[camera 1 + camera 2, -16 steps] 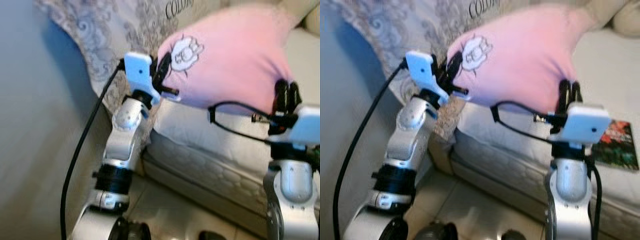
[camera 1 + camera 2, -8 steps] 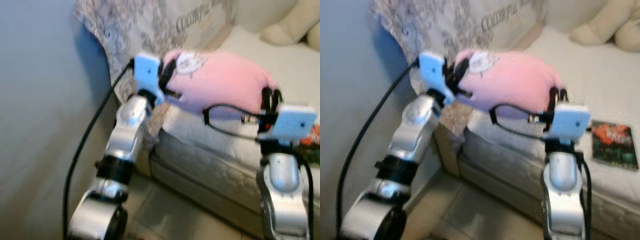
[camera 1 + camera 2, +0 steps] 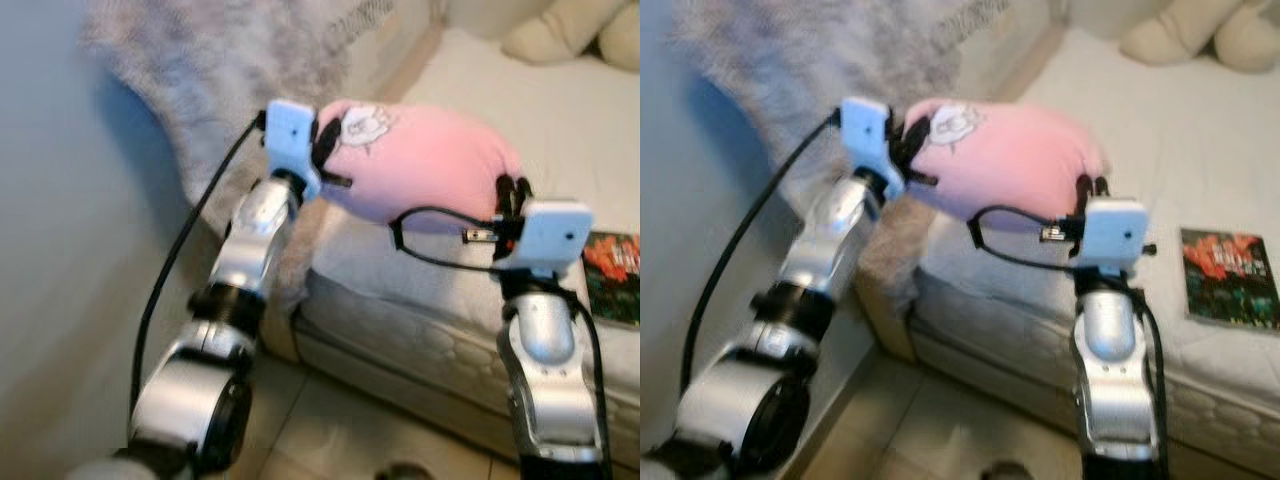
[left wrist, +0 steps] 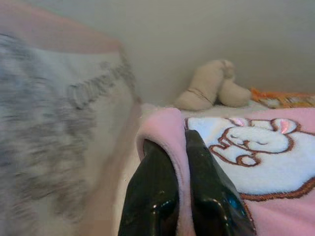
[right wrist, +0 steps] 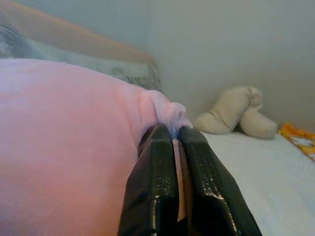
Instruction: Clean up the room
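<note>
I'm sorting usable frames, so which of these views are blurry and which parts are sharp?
Left and right eye views: soft motion blur throughout, the patterned blanket smeared. Left wrist view: blanket side blurred, the pink pillow print fairly sharp. Right wrist view: close fingers crisp and glossy, the beige plush toy softer.

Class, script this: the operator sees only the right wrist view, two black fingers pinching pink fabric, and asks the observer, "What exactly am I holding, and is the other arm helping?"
Observer: A pink pillow with a white cartoon patch; the left gripper pinches its other end.
Operator: Is it resting on anything?
Observer: No, it hangs above the bed's edge.
Operator: Anything else on the bed?
Observer: A book, beyond the right gripper.
</note>
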You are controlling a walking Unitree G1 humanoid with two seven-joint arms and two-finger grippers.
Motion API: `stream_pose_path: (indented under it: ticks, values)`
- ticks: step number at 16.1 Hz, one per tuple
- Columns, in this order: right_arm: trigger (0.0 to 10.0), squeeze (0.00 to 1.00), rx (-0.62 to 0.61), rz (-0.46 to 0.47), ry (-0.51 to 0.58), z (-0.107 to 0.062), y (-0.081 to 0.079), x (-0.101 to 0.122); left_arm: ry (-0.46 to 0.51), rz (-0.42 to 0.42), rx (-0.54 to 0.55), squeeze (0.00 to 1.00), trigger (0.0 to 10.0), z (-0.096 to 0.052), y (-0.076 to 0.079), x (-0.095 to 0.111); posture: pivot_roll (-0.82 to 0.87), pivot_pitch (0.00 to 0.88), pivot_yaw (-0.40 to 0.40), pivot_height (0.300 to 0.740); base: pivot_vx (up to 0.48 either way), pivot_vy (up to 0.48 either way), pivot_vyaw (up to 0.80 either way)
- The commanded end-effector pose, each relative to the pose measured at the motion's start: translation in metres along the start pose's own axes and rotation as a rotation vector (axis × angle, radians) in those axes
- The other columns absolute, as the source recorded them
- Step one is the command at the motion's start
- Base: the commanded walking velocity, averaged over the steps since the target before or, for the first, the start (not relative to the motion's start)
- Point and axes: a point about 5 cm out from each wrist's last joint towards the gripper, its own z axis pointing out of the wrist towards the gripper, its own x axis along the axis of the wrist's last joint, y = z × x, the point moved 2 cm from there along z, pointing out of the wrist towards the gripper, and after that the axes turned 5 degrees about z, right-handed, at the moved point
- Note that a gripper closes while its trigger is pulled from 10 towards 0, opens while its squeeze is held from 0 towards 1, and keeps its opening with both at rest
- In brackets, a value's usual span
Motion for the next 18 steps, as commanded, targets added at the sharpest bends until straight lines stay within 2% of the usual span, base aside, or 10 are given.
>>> stream_pose_path:
  ticks: [1, 4, 8, 11, 12, 13, 15, 16, 17, 18]
  values:
    - [10.0, 0.00, -0.030, 0.013, 0.049, 0.003, 0.006, 0.009, 0.062, 0.014, 0.073, 0.00, 10.0, 0.003, -0.022, 0.017, -0.09, 0.000, 0.075, 0.740, 0.480, 0.000, 0.00]
    - [10.0, 0.00, -0.020, 0.014, 0.037, 0.002, 0.004, 0.006, 0.052, 0.024, 0.075, 0.00, 10.0, 0.007, -0.027, 0.017, -0.10, 0.000, 0.079, 0.740, 0.480, 0.000, 0.00]
    - [10.0, 0.00, 0.013, 0.021, 0.011, 0.007, 0.000, -0.002, 0.032, 0.041, 0.046, 0.00, 10.0, 0.019, -0.019, 0.018, -0.11, 0.000, 0.085, 0.740, 0.480, 0.000, 0.00]
    - [10.0, 0.00, 0.115, 0.033, -0.031, 0.032, -0.013, -0.016, -0.012, 0.065, 0.103, 0.00, 10.0, 0.023, -0.025, 0.015, -0.11, 0.012, 0.071, 0.740, 0.480, 0.000, 0.00]
    - [10.0, 0.00, 0.138, 0.085, -0.107, 0.053, -0.018, -0.033, -0.064, 0.070, 0.146, 0.00, 10.0, 0.022, -0.031, 0.008, -0.11, 0.089, 0.055, 0.740, 0.000, 0.000, 0.00]
    - [10.0, 0.00, 0.156, 0.109, -0.145, 0.062, -0.022, -0.041, -0.090, 0.081, 0.160, 0.00, 10.0, 0.022, -0.032, 0.004, -0.11, 0.125, 0.045, 0.740, 0.000, 0.000, 0.00]
    - [10.0, 0.00, 0.210, 0.119, -0.240, 0.075, -0.038, -0.062, -0.192, 0.126, 0.187, 0.00, 10.0, 0.013, -0.034, -0.018, -0.11, 0.249, 0.030, 0.740, 0.000, 0.000, 0.00]
    - [10.0, 0.00, 0.243, 0.142, -0.299, 0.074, -0.049, -0.074, -0.242, 0.123, 0.214, 0.00, 10.0, 0.006, -0.038, -0.031, -0.11, 0.290, 0.023, 0.740, 0.000, 0.000, 0.00]
    - [10.0, 0.00, 0.316, 0.154, -0.405, 0.062, -0.074, -0.094, -0.337, 0.113, 0.282, 0.00, 10.0, -0.013, -0.050, -0.056, -0.12, 0.315, 0.018, 0.740, 0.000, 0.000, 0.00]
    - [10.0, 0.00, 0.358, 0.146, -0.505, 0.044, -0.090, -0.114, -0.424, 0.130, 0.315, 0.00, 10.0, -0.032, -0.058, -0.079, -0.12, 0.319, 0.006, 0.740, 0.000, 0.000, 0.00]
